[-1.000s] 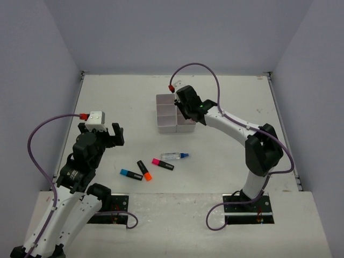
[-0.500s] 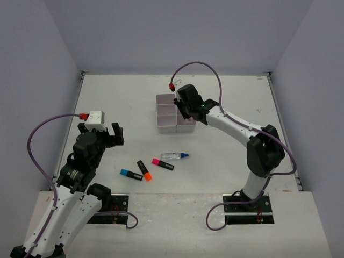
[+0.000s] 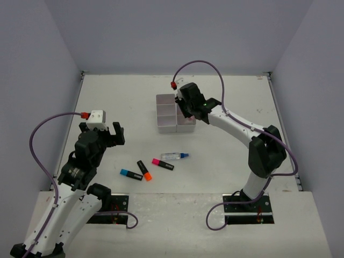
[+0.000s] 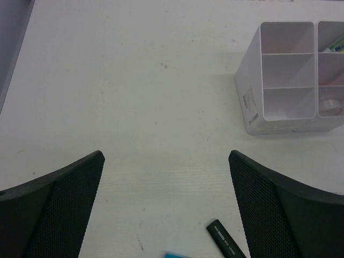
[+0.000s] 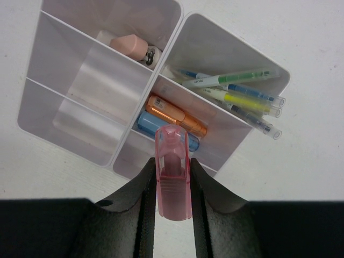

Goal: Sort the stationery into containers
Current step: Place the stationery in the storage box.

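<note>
Stationery, loose on the table [image 3: 118,97]: four pieces lying flat between the arms, on the near side of the tray. They are the blue-capped glue pen [image 3: 175,156]; the pink-ended highlighter [image 3: 162,164] just beside it; the orange-ended highlighter [image 3: 143,170]; and the blue-ended highlighter [image 3: 130,174], close to the orange-ended one. None touches a gripper. Stationery, stowed: white organiser tray [image 5: 180,12], six compartments, two by three, standing on the far half of the table. In the right wrist view, one corner compartment holds a sheaf of thin pens [image 5: 231,88], green, yellow and blue among them. The middle compartment next to it holds an orange highlighter [image 5: 174,115] and a blue highlighter [image 5: 161,129] side by side. The corner compartment across the divider from the pens holds a pink eraser [image 5: 129,45] with a small black-and-white piece beside it, too small to name. Stationery, in hand: pink translucent item [image 5: 173,188], pinched between the two fingers [image 5: 146,209] of the right gripper [image 5: 173,164]. It hangs over the tray at the near corner compartment, next to the one with the orange and blue highlighters; whether it is already inside the walls cannot be told. Left gripper [image 4: 165,158]: fingers spread wide, holding nothing, over bare table well to the left of the tray, with the blue-ended and orange-ended highlighters just showing at the bottom edge of its view.
</note>
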You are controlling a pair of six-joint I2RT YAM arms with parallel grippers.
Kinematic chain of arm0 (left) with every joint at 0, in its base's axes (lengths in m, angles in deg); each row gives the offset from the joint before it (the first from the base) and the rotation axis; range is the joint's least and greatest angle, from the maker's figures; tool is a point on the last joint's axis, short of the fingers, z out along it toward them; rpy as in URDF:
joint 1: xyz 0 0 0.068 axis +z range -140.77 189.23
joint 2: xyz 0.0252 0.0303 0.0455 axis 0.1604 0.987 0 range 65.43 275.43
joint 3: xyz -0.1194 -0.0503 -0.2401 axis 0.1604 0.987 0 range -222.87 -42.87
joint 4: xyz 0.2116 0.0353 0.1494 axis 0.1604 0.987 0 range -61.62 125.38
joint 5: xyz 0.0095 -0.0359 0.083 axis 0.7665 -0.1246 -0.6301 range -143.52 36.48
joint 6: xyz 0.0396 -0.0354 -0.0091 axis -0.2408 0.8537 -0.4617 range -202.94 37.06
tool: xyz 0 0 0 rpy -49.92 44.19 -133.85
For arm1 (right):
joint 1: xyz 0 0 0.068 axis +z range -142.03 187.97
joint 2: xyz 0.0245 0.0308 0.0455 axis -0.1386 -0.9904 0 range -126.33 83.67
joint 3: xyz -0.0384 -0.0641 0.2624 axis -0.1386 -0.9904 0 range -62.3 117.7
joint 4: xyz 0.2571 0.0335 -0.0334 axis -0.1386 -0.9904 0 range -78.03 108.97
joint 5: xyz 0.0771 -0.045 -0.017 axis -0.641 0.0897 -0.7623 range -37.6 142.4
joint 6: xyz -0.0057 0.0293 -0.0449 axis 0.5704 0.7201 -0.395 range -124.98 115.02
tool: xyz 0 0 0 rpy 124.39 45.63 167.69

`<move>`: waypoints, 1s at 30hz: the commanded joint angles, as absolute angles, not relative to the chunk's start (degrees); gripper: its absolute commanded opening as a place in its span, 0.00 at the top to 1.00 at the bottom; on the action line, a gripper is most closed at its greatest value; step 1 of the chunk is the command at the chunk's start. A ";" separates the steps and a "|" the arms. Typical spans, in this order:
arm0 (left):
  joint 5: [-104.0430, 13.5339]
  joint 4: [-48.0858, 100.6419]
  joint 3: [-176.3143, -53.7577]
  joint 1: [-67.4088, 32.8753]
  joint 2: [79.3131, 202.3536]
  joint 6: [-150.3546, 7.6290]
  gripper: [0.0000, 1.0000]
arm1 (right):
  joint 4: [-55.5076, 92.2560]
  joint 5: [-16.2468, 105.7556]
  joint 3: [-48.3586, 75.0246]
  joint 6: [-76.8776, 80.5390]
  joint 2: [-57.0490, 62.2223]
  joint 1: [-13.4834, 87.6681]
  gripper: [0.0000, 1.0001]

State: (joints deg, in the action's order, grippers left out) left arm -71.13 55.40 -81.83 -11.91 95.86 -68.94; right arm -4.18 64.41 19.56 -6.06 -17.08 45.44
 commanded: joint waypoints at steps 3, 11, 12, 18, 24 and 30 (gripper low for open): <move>-71.73 52.90 -81.56 -11.86 95.57 -68.26 0.00 | -3.35 63.95 19.44 -5.40 -14.38 45.14 1.00; -71.67 52.90 -81.54 -11.86 95.45 -68.18 0.00 | -3.35 63.65 18.48 -3.62 -13.33 45.02 1.00; -71.63 52.90 -81.54 -11.86 95.40 -68.18 0.00 | -3.35 63.65 18.39 -3.66 -13.28 44.97 1.00; -71.45 52.90 -81.45 -11.86 95.49 -68.18 0.00 | -3.35 62.97 18.29 -3.49 -13.28 44.82 1.00; -71.39 52.99 -81.40 -11.86 95.40 -68.23 0.00 | -3.35 64.21 17.70 -3.23 -13.09 44.62 1.00; -71.32 52.90 -81.45 -11.86 95.40 -68.18 0.00 | -3.32 65.08 15.46 -2.08 -12.01 44.35 1.00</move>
State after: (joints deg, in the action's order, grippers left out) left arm -71.11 55.39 -81.52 -11.91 95.73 -68.90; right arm -4.12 63.63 16.72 -3.61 -15.41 44.93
